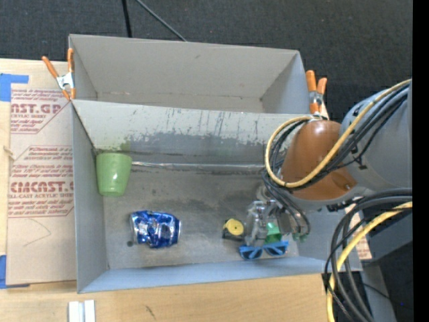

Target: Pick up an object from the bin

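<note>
Blue sunglasses point(263, 251): lying in near right corner of grey bin point(194, 196), directly under claw point(260, 225), yellow disc point(233, 229) just beside. Claw opening: cannot tell, nor any hold. Advice: straddle the bridge squarely, clear of the wall.

Noted bin point(90, 193) right wall and near-right corner covered by arm point(375, 146) and its orange cover point(315, 159). Logged arm as cut off at right edge. Unable to identify small green thing point(273, 232) at gripper point(260, 228): mostly hidden under it. Cannot trace full outline of blue sunglasses point(263, 250); upper rim tucked beneath gripper. Cannot tell kind of small yellow round thing point(233, 229): too small. Cannot read print on crumpled blue can point(155, 229).
</note>
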You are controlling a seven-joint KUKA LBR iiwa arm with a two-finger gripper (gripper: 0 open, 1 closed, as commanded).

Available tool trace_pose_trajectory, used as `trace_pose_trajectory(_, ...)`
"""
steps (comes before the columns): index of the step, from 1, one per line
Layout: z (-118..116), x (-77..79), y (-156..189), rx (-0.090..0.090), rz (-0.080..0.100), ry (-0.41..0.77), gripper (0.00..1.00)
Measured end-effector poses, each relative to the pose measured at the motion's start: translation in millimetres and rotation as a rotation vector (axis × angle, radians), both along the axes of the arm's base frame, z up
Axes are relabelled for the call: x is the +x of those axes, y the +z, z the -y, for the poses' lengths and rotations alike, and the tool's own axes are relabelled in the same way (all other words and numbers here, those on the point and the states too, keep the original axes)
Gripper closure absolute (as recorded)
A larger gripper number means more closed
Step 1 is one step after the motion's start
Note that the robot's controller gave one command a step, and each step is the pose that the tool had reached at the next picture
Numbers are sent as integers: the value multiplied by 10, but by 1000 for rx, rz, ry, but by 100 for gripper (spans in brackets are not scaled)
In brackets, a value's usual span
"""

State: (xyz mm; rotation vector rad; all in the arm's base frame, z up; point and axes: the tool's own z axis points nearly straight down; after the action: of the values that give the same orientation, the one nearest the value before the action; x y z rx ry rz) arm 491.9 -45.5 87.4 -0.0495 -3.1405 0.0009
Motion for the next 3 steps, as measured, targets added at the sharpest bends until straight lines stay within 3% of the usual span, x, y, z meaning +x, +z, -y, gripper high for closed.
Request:
trace_pose_trajectory(1,-1,0,0,0,0,0,0)
trace_pose_trajectory(2,-2,0,0,0,0,0,100)
trace_pose_trajectory(3,-2,0,0,0,0,0,0)
